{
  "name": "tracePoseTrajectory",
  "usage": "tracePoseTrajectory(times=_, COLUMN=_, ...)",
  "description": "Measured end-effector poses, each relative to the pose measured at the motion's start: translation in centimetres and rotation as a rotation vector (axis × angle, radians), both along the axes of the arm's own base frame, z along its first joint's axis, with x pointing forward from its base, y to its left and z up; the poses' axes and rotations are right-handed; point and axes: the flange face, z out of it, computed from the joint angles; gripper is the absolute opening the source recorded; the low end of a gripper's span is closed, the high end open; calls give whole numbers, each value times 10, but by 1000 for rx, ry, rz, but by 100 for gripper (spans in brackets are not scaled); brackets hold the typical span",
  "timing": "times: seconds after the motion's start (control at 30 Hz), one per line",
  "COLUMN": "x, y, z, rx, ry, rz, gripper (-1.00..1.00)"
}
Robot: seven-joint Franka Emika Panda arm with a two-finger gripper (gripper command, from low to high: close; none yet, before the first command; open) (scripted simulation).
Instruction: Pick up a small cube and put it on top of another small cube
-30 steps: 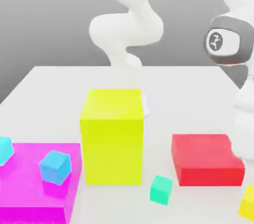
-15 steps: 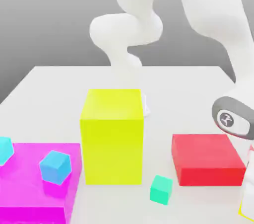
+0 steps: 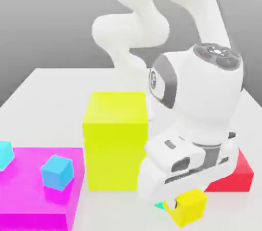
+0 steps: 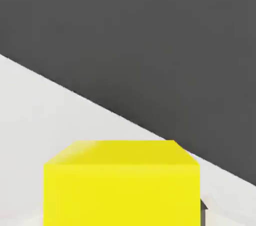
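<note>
- Gripper (image 3: 180,208): at 5 o'clock of the exterior view, low over the table (image 3: 51,84), jaws clenched on the small yellow cube (image 3: 190,207).
- Green cube (image 3: 160,205): at 9 o'clock of the held cube, mostly hidden.

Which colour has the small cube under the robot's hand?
Bright yellow. The small cube shows best in the hand view.

My arm has swung from the exterior view's right edge toward the centre front; the wrist now hangs low, just in front of the red block (image 3: 244,169) and covering most of it. The small yellow cube (image 3: 189,207), earlier at the far right edge, now sits under my hand (image 3: 176,205), lifted and tilted. The small green cube (image 3: 160,205) is now almost hidden behind it.
</note>
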Motion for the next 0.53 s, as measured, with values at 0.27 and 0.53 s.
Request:
tracePoseTrajectory(times=0.27, x=-77, y=-247, z=48, rx=22, ry=-19, rz=-611, gripper=-100)
tracePoseTrajectory(times=0.53, x=-162, y=-370, z=28, rx=68, ry=-41, rz=-992, gripper=100)
